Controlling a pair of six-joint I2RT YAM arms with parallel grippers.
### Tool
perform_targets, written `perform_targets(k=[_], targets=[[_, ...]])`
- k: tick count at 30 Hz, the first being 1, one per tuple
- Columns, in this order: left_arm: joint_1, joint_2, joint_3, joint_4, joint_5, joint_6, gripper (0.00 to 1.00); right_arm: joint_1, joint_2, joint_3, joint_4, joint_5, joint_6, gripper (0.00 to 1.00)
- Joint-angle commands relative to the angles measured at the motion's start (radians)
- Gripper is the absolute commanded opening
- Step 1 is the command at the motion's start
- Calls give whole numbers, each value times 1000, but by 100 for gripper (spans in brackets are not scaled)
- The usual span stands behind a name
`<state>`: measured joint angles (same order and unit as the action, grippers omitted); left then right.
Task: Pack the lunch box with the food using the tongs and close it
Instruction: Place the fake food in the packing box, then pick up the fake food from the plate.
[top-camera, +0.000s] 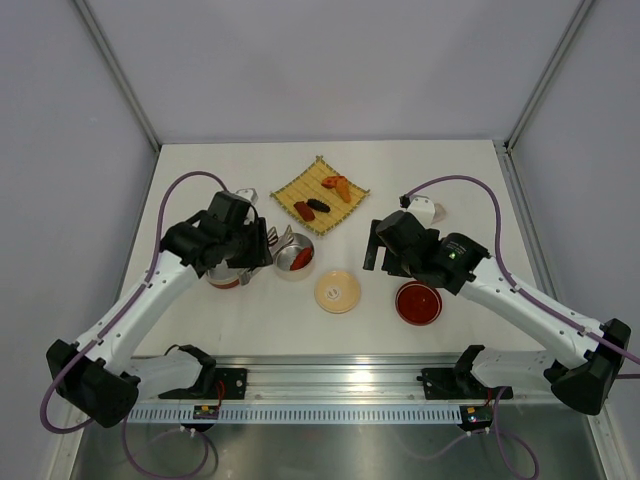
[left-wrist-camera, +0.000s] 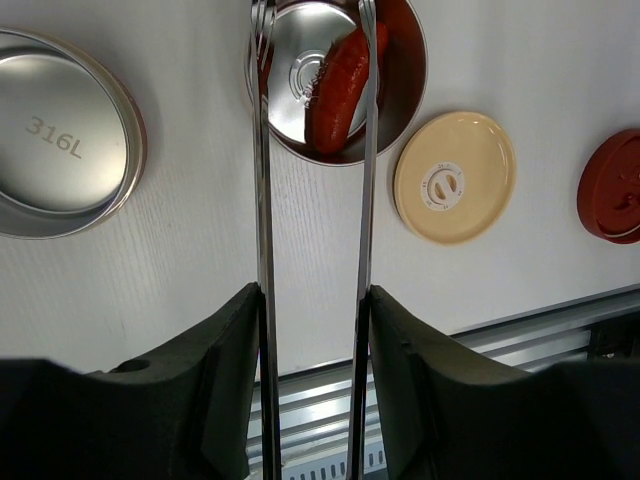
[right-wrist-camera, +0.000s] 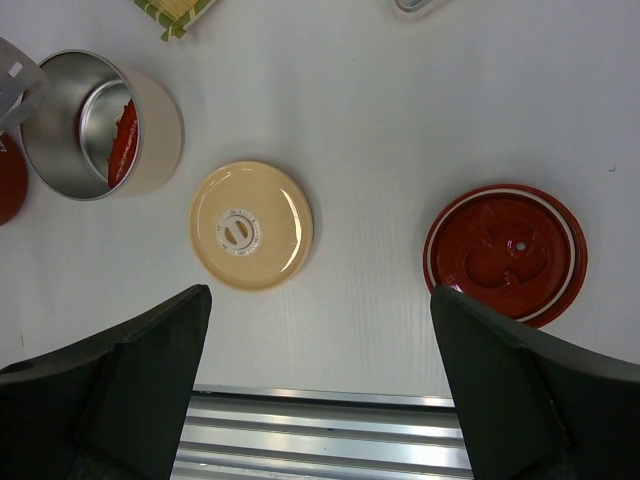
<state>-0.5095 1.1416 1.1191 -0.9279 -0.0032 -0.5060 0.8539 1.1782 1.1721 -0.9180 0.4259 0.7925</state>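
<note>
The left gripper (left-wrist-camera: 312, 300) pinches the tongs (left-wrist-camera: 263, 200) half-closed. Their long arms run straight ahead, tips over the lunch box (left-wrist-camera: 295, 100), with a red sausage piece (left-wrist-camera: 340, 85) lying between them. The remaining food (top-camera: 318, 205) sits farther ahead on the mat (top-camera: 310, 180), and the cream lid (left-wrist-camera: 455, 177) lies to the right. The right gripper (right-wrist-camera: 320, 390) gapes wide and empty.

Bright, even, diffuse light fell from above; the white tabletop (top-camera: 270, 325) carried only faint, soft shadows under the arms. In the left wrist view the lunch box (left-wrist-camera: 295, 100) shone mirror-like, reflecting the red food (left-wrist-camera: 338, 85), and the tongs (left-wrist-camera: 264, 200) glinted sharply. The black left fingers (left-wrist-camera: 200, 400) and right fingers (right-wrist-camera: 130, 390) sat dark, nearly featureless and slightly soft along the frame bottoms. The overhead view was crisp throughout.
</note>
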Motion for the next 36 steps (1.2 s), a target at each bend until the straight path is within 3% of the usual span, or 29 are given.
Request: perform_targets(k=[1, 11, 25, 36], targets=[[-4, -17, 77, 27, -9, 6, 47, 4, 0, 8, 15, 11, 11, 100], [-7, 147, 218, 87, 43, 0, 46, 4, -2, 0, 11, 14, 16, 99], [-58, 510, 418, 123, 8, -177, 47, 4, 5, -3, 7, 20, 13, 99], [-73, 659, 513, 139, -15, -189, 47, 4, -5, -17, -5, 28, 10, 99]])
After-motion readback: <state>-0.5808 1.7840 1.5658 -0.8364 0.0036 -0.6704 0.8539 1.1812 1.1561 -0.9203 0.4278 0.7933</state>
